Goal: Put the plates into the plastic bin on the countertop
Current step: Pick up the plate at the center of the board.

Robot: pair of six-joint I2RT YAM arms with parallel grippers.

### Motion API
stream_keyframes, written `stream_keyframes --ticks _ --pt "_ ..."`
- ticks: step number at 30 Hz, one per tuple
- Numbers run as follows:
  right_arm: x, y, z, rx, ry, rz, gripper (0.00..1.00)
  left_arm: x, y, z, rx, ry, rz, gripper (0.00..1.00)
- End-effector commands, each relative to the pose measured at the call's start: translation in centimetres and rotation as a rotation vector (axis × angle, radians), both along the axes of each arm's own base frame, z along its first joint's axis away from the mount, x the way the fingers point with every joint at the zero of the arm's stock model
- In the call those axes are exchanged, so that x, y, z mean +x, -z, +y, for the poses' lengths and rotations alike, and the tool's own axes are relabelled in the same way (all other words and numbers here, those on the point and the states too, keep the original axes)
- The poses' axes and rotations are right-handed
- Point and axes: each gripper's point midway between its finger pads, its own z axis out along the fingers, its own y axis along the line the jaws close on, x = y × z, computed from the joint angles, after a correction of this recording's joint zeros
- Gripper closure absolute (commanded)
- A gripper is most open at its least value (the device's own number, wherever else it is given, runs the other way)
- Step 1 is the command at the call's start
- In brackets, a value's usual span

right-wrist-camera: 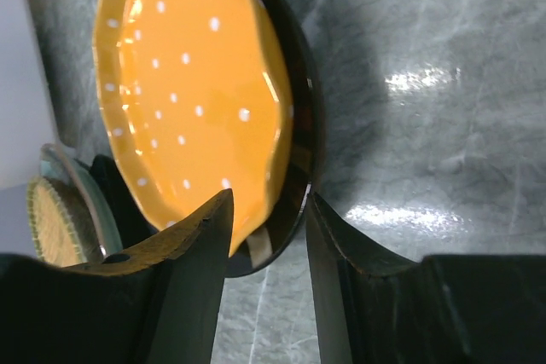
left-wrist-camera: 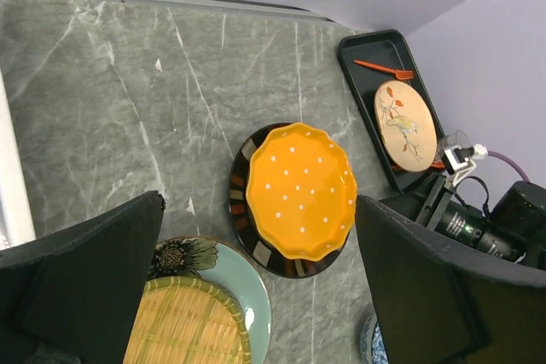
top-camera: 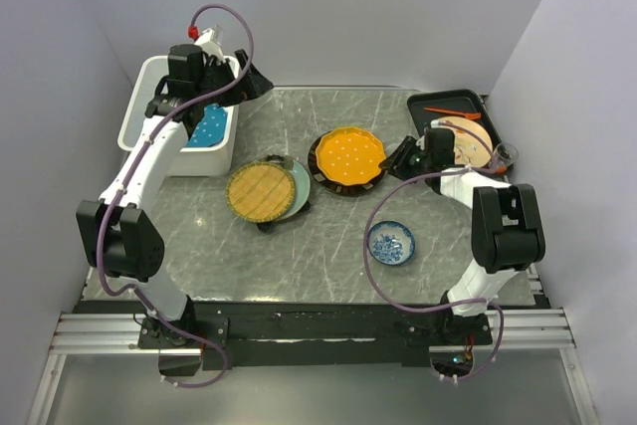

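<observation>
Step in hand: pickup of the next plate by my right arm. My left arm is idle above the drop-off point.

Right gripper (right-wrist-camera: 269,202): the jaws stand part-way apart, astride the near rim of the orange dotted plate (top-camera: 350,153). One finger lies over the orange surface and the other lies outside the rim of the dark brown plate (right-wrist-camera: 300,117) underneath. Both rims sit in the gap, and no firm hold is evident. The wrist view does not show whether the pads bear on either plate.

Left gripper (top-camera: 251,80): fully open and holding nothing. It hangs over the far right corner of the plastic bin (top-camera: 204,160).

Location of task items: the bin stands at the far left of the countertop (top-camera: 299,246), and a blue plate (top-camera: 211,128) lies inside it. The orange plate sits stacked on the brown one at mid-table, well apart from the bin. The yellow woven-pattern plate (top-camera: 259,191) rests on a pale green plate (top-camera: 299,181), between that stack and the bin. By my judgement, six plates are left to move.

Next move, as I assess it: confirm which rim the jaws enclose. If they close on both rims, the stack could lift as a pair or the lower plate could slip free. I should pinch the orange rim alone, raise it clear of the brown plate, then carry it left towards the bin.
</observation>
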Motion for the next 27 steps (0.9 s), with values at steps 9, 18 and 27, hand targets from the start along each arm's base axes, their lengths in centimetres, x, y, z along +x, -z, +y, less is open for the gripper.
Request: stream_keyframes --ticks 9,18,27 --pt "2.0 -1.0 0.6 -0.002 0.011 -0.051 0.56 -0.1 0.6 -2.0 0.012 0.074 -0.026 0.01" --pt "2.9 -0.3 1.4 -0.01 0.01 -0.039 0.59 -0.3 1.6 -2.7 0.008 0.098 -0.008 0.01" --pt "3.6 1.2 2.1 -0.067 0.019 -0.016 0.6 -0.8 2.7 -3.8 0.007 0.141 0.01 0.01"
